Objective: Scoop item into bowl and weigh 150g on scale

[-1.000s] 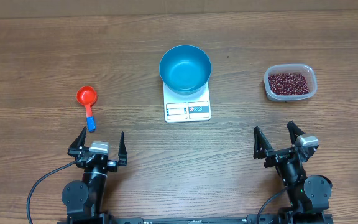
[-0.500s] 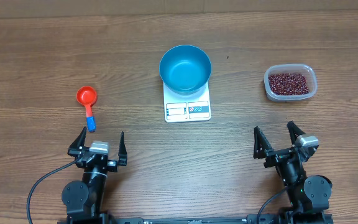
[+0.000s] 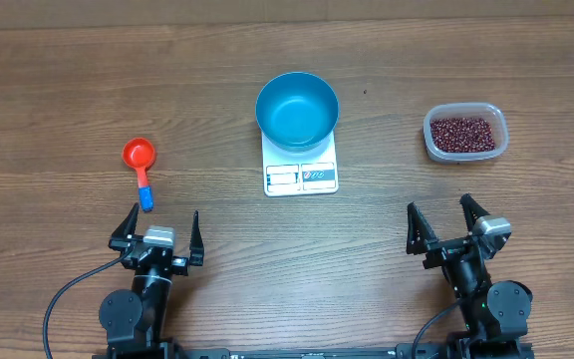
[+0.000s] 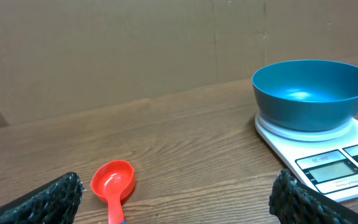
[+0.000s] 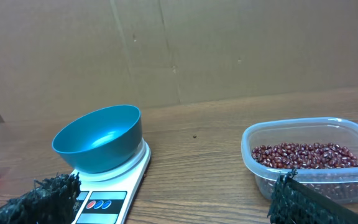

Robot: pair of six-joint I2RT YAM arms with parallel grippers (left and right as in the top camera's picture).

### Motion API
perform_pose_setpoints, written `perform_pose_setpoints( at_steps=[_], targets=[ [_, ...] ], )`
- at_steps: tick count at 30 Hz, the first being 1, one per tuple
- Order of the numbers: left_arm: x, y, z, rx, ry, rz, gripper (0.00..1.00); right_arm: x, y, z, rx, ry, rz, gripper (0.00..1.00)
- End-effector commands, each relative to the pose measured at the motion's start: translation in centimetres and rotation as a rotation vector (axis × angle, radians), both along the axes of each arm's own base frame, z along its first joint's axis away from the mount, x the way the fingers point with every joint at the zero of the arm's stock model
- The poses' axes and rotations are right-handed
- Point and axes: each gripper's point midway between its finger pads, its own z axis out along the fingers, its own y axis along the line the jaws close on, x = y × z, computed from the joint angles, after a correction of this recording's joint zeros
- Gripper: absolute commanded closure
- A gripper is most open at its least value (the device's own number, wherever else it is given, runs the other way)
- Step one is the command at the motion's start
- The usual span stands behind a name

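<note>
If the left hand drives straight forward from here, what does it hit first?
Probably the back wall: the red scoop's handle lies just ahead of the left hand, but well below it. The bowl and scale sit well right of that line.

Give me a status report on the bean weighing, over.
Left gripper open, empty; right gripper open, empty. Blue bowl empty, sitting on scale. Beans in clear container; red scoop lying loose on table. Nothing blocking.

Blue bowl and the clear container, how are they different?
The blue bowl is round and opaque; the clear container is a see-through rounded rectangle. The bowl is empty; the container holds red beans. The bowl sits on the scale; the container sits on the table. Both are open-topped.
</note>
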Motion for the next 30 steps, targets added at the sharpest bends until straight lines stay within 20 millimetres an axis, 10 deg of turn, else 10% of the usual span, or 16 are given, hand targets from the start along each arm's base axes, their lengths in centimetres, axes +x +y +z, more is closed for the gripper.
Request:
perform_pose_setpoints(
  at_steps=[1, 30],
  targets=[
    [0.0, -0.1, 0.1, 0.030, -0.011, -0.002, 0.00, 0.0, 0.0, -0.2, -0.003, -0.005, 0.000, 0.00],
    [0.0, 0.9, -0.1, 0.078, -0.004, 0.049, 0.00, 0.0, 0.0, -0.2, -0.003, -0.005, 0.000, 0.00]
  ],
)
